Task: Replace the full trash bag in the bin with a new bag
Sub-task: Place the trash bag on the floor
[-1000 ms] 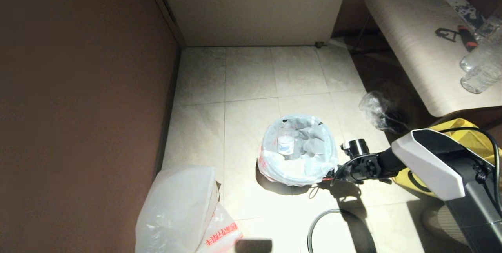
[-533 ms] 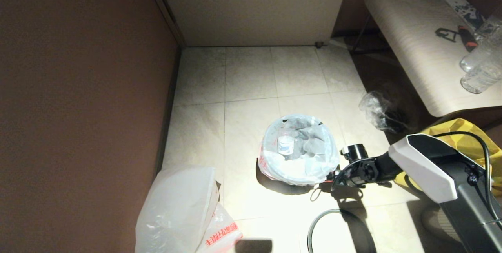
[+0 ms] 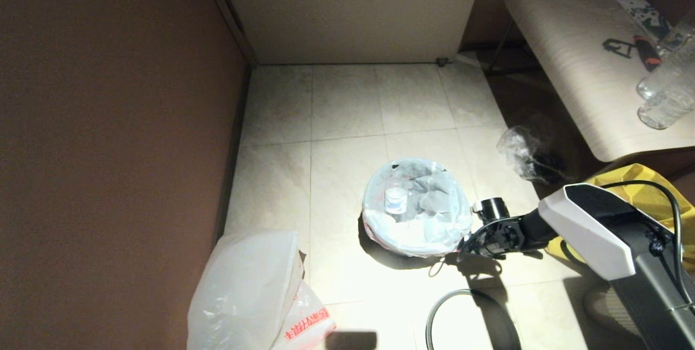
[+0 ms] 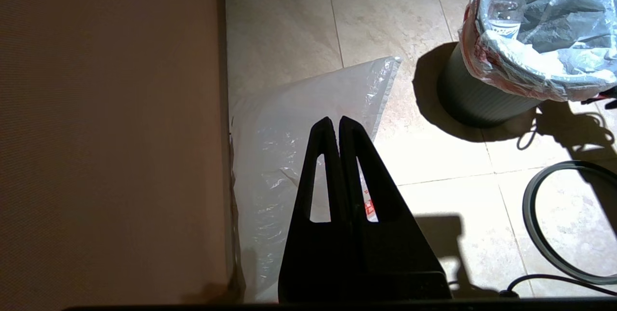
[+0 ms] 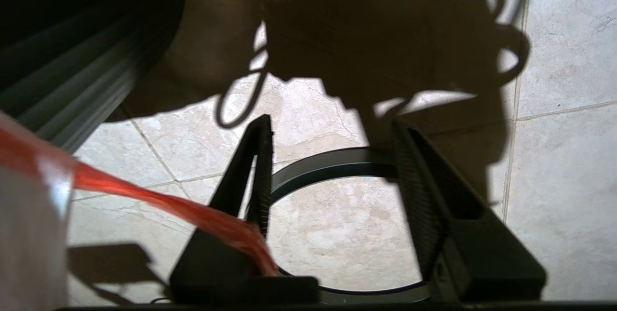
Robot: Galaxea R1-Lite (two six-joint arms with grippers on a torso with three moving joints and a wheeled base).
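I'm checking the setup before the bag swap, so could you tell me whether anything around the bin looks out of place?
Yes. The thin grey hoop that serves as the bin's rim lies on the floor tiles beside the bin, not on it. The full trash bag sits loosely draped over the edge, one orange-pink handle strip trailing across a finger of the open right gripper.

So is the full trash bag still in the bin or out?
In: the full trash bag lines the bin, its edge folded over the rim.
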